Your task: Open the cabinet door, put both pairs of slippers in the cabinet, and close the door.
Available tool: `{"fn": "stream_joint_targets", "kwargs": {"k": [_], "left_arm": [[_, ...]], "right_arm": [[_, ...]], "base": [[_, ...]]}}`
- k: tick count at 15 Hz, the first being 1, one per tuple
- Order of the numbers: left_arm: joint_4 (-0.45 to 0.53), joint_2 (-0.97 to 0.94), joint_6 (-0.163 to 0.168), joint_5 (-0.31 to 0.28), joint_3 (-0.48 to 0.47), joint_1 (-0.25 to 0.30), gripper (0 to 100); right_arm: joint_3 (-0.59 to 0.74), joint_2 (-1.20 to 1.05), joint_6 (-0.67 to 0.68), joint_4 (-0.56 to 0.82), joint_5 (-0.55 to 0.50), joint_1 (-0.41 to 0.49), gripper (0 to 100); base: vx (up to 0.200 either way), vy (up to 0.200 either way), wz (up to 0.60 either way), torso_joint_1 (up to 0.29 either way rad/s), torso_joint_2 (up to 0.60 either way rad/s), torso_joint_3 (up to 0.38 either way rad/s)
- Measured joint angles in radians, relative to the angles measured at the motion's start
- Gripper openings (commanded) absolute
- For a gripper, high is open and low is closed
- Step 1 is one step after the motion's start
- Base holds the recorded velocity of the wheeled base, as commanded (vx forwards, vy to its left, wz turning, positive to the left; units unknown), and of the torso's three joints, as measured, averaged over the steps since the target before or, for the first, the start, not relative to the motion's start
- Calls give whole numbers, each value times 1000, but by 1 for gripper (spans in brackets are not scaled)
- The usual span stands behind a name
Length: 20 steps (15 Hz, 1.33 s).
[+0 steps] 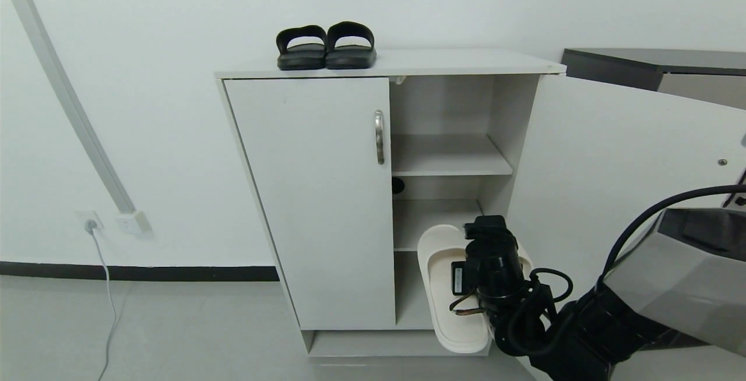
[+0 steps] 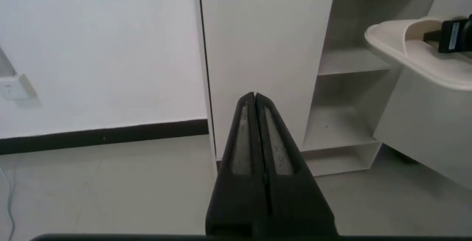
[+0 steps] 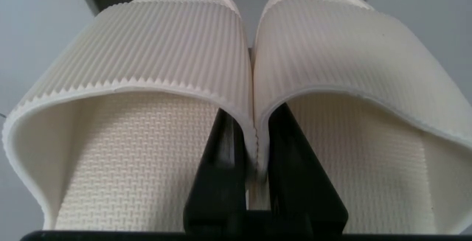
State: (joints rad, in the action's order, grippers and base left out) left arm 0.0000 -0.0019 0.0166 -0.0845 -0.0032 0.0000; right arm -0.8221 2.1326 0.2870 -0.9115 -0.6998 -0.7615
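Observation:
A white cabinet stands against the wall with its right door swung open and its left door shut. A pair of black slippers rests on the cabinet top. My right gripper is shut on the pair of cream slippers, pinching their two inner edges together. It holds them in front of the open lower compartment, toes toward the shelves. The cream slippers also appear beside the cabinet in the left wrist view. My left gripper hangs low over the floor, shut and holding nothing.
Inside the open half are two shelves and a bottom compartment. A wall socket with a cable sits at the lower left. A dark-topped counter stands behind the open door. Grey floor lies before the cabinet.

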Motion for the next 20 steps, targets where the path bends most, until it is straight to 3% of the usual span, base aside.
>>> {"fn": "stream_joint_targets", "kwargs": {"k": [7, 20], "left_arm": [[0, 0, 0, 0, 0, 0, 0], [2, 0, 0, -1, 0, 0, 0]], "right_arm": [[-1, 16, 0, -9, 3, 0, 0], [0, 24, -1, -21, 4, 1, 0]], "base": [[0, 0, 0, -1, -1, -29], [0, 0, 0, 3, 3, -194]]}}
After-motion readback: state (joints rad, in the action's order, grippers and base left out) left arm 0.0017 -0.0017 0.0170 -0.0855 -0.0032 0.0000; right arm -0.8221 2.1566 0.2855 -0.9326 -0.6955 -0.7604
